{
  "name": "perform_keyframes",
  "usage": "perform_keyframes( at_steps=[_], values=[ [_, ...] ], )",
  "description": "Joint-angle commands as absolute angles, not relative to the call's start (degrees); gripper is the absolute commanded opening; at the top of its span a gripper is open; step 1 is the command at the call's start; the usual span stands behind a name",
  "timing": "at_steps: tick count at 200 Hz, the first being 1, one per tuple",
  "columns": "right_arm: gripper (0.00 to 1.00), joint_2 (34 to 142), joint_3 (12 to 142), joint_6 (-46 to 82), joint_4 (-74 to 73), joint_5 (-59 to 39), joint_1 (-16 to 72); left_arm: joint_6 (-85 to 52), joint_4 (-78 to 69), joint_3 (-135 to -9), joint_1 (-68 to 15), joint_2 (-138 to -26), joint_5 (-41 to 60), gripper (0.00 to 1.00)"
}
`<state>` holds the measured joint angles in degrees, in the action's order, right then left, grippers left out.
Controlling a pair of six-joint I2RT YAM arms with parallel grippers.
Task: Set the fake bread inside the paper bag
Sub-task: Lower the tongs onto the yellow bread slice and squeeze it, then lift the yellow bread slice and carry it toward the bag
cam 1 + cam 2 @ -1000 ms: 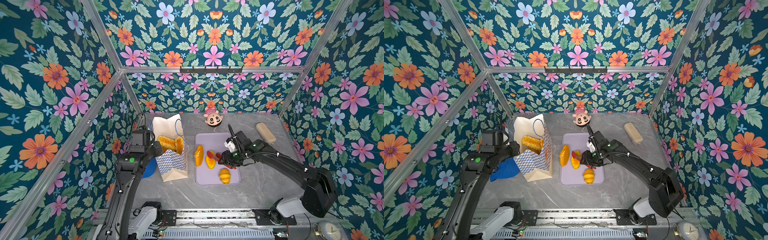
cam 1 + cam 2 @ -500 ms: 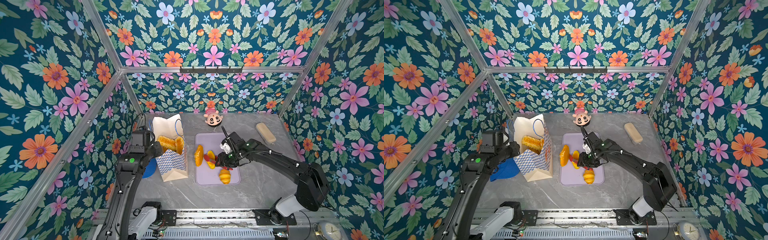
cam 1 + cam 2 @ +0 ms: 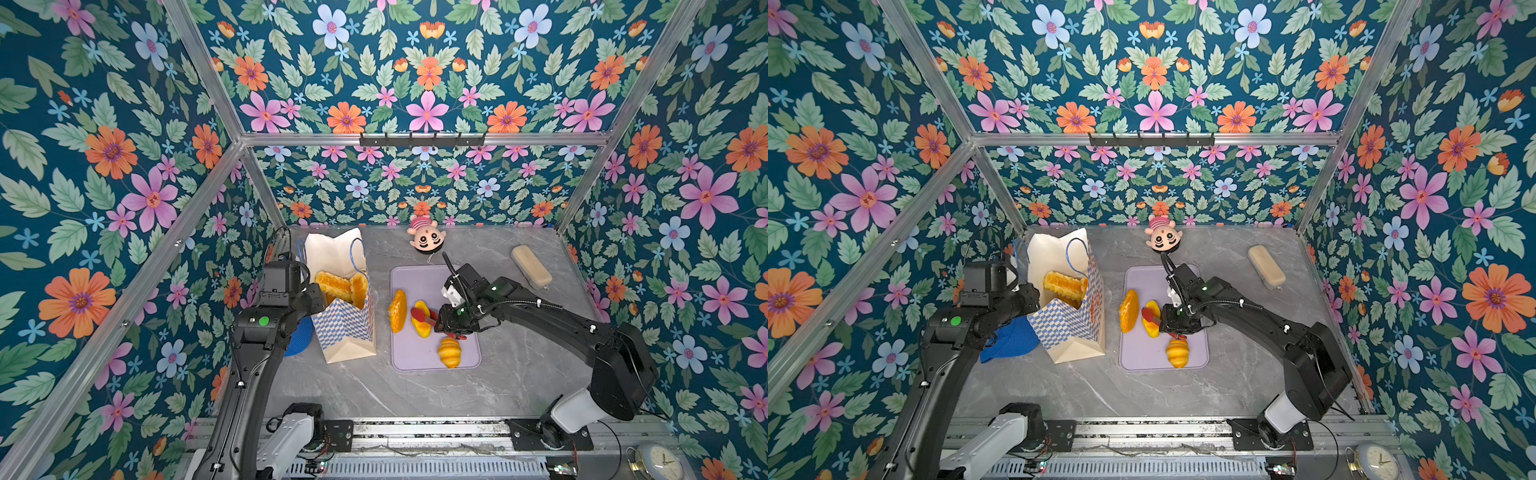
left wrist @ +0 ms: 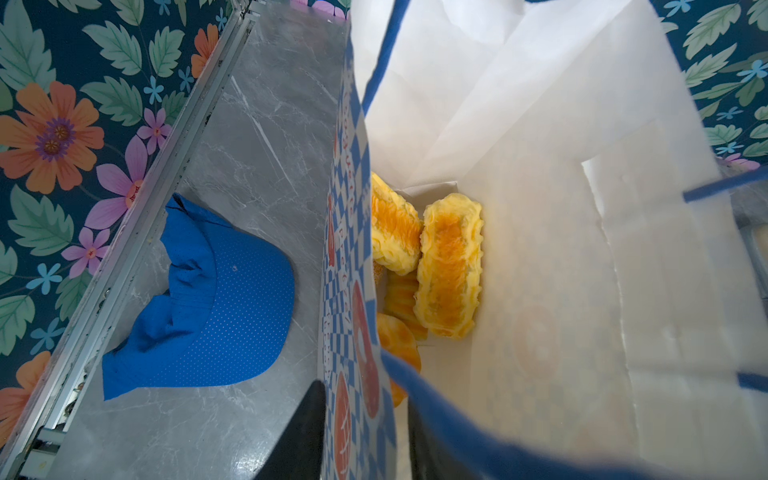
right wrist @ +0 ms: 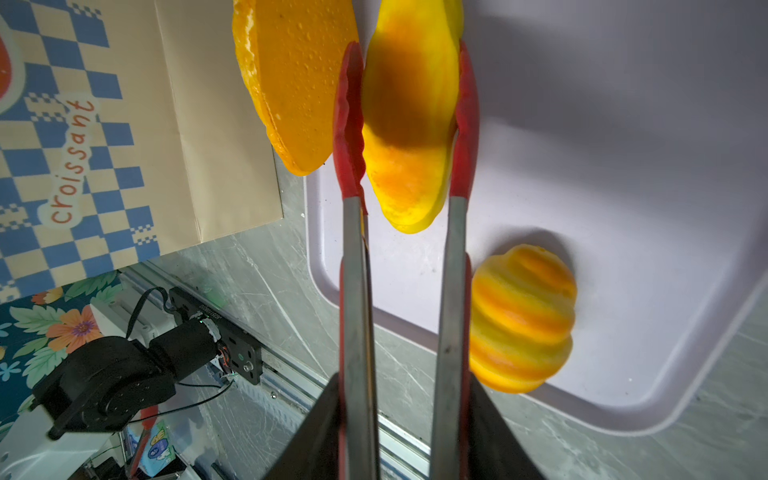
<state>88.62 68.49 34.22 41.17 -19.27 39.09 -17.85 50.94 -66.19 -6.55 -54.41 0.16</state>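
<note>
right gripper (image 5: 403,380) clamped on tongs (image 5: 451,270), tips pinching oval (image 5: 409,124) ahead of jaws, on tray (image 3: 415,357) | left gripper (image 4: 361,440) nipping bag (image 3: 345,328) wall between its jaws | do: squeeze oval's middle firmly, lift straight, clear flat loaf (image 5: 295,83) beside one tip | since a second ago: tongs slid in, narrowed onto oval

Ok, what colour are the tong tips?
The tong tips are red; the right wrist view shows it best.

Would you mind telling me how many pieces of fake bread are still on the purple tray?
3: a flat orange oval nearest the paper bag, a yellow loaf between the tongs' red tips, and a striped croissant near the tray's front edge. None seem hidden.
</note>
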Motion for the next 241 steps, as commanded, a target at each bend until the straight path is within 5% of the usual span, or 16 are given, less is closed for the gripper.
perform_keyframes(
  at_steps=[1, 241],
  values=[
    [0.41, 87.08, 68.87, 34.20, 41.64, -17.96, 39.12, -17.73, 50.85, -66.72, -6.50, -54.23, -0.09, 0.36],
    [0.39, 80.82, 92.74, 30.76, 46.00, -20.74, 36.32, -17.87, 50.61, -66.99, -6.50, -54.11, 0.42, 0.26]
  ],
)
